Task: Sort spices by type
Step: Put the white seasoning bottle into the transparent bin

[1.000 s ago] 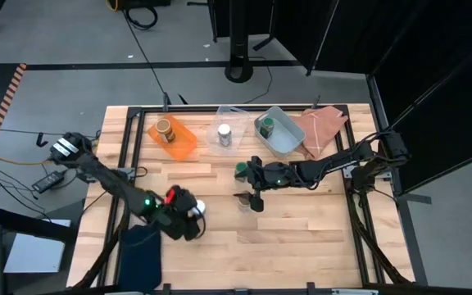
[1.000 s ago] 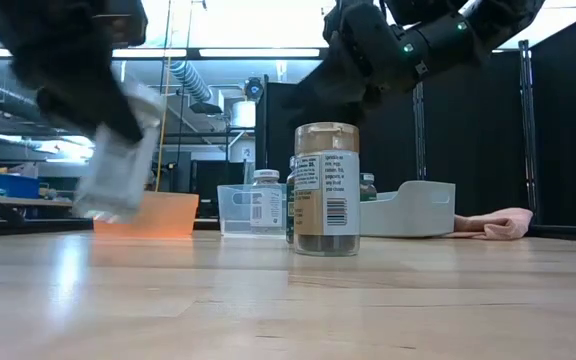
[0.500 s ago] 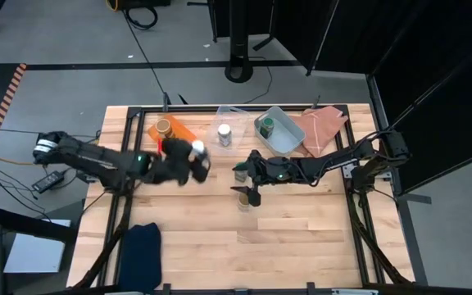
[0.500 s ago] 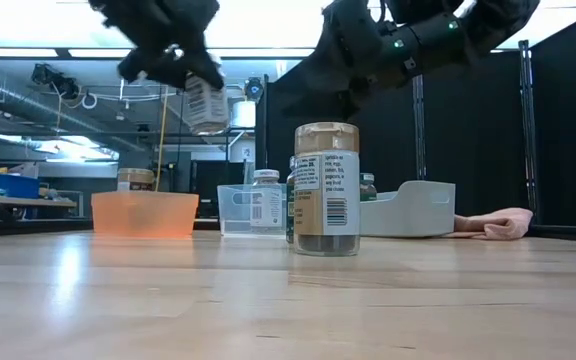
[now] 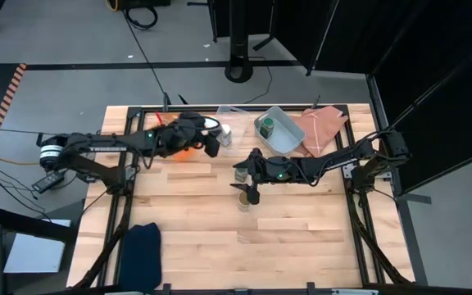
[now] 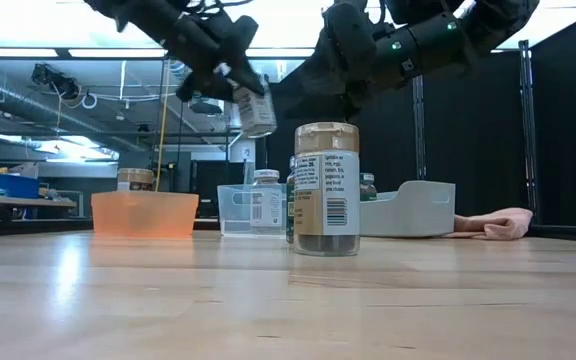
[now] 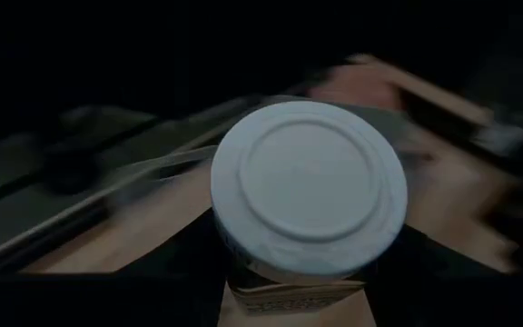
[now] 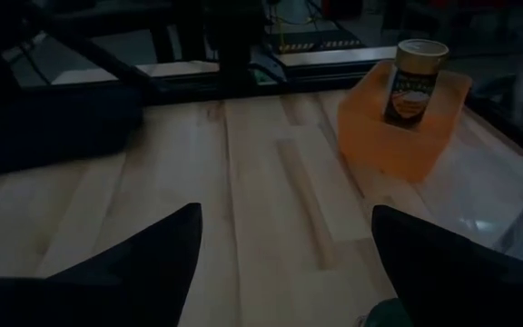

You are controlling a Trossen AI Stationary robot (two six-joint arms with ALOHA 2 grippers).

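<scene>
My left gripper (image 5: 201,133) is shut on a white-lidded spice jar (image 5: 211,123) in the air by the clear tray (image 5: 234,112), where another white-lidded jar (image 5: 224,135) stands. It also shows in the low view (image 6: 256,110). My right gripper (image 5: 248,188) is open and empty above a tan-topped jar (image 6: 326,190) standing on the table, with a green-lidded jar (image 5: 240,171) just behind it. A tan-topped jar (image 8: 416,82) stands in the orange tray (image 6: 146,213). A green-lidded jar (image 5: 265,125) stands in the grey-blue tray (image 5: 285,139). My left gripper holds the white-lidded jar by its body just under the lid (image 7: 289,282); the fingers themselves are lost in the dark. It comes at the jar slanting down from the table's left. The jar is lifted clear and tilted, its lid (image 7: 309,182) facing up.
A pink cloth (image 5: 322,127) lies at the far right corner and a dark blue cloth (image 5: 142,244) at the near left. The table's near half is bare wood (image 5: 285,246).
My left gripper has carried the white-lidded jar from low over the table's near left, up and toward the far edge and the right, to a place high by the orange and clear trays. The jar has stayed in the hold and tilted.
</scene>
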